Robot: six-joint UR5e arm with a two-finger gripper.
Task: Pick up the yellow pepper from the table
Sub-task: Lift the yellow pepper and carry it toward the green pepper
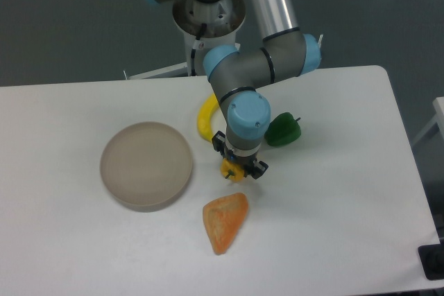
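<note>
- Looking down from the fixed camera, the gripper [239,166] sits right on top of the yellow pepper [231,170], mid-table, so only a bit of yellow peeks out under it.
- The fingers [258,168] are on either side of the pepper, close in, but honestly I can't tell if they're actually pinching it or just around it.
- Pepper looks like it's on the white table [347,192], though the wrist hides most of it.
- Banana [204,117] curves just behind the arm, green pepper [283,130] to the side of the wrist.
- Orange wedge [224,221] lies nearer the front edge, round plate [146,165] well off to the side.
</note>
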